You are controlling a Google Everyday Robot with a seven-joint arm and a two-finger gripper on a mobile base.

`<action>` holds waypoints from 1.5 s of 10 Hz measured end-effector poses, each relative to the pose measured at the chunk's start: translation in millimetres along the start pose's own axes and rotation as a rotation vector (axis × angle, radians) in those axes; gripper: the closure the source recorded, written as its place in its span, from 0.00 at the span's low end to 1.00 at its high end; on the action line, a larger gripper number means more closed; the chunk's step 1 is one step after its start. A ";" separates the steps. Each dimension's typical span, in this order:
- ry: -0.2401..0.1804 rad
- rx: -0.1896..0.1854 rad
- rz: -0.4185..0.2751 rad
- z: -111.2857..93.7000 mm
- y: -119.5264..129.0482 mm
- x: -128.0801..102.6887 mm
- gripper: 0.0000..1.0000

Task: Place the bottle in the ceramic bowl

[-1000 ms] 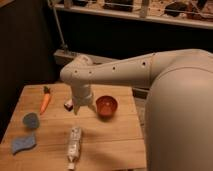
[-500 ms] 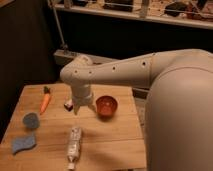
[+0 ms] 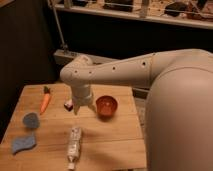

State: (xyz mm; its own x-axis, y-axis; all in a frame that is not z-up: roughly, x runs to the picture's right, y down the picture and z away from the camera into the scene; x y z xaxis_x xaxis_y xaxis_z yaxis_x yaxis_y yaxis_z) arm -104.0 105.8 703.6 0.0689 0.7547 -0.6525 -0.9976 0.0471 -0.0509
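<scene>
Far left on the wooden table (image 3: 115,140), a blue sponge (image 3: 23,144) sits low, with a round blue-grey pad (image 3: 31,120) just above it and a carrot (image 3: 45,101) higher up. Moving in, the bottle (image 3: 74,146) lies flat near the bottom edge, left of centre, untouched. Above it the gripper (image 3: 84,110) hangs pointing down at mid-frame, open or closed I can't tell, with a small packet (image 3: 68,104) just beside it on its left. Right of the gripper sits the ceramic bowl (image 3: 106,106), well apart from the bottle.
</scene>
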 end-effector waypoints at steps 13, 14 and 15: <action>0.029 0.022 -0.065 92.5 79.5 77.3 0.35; 0.025 0.031 -0.068 99.9 79.3 75.3 0.35; 0.021 0.039 -0.068 109.0 78.3 72.1 0.35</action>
State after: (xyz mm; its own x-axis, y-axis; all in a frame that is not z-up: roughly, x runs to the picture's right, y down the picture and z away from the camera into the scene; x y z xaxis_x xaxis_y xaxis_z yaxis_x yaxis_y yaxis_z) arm -178.0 235.2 734.9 0.1367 0.7348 -0.6644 -0.9900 0.1240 -0.0666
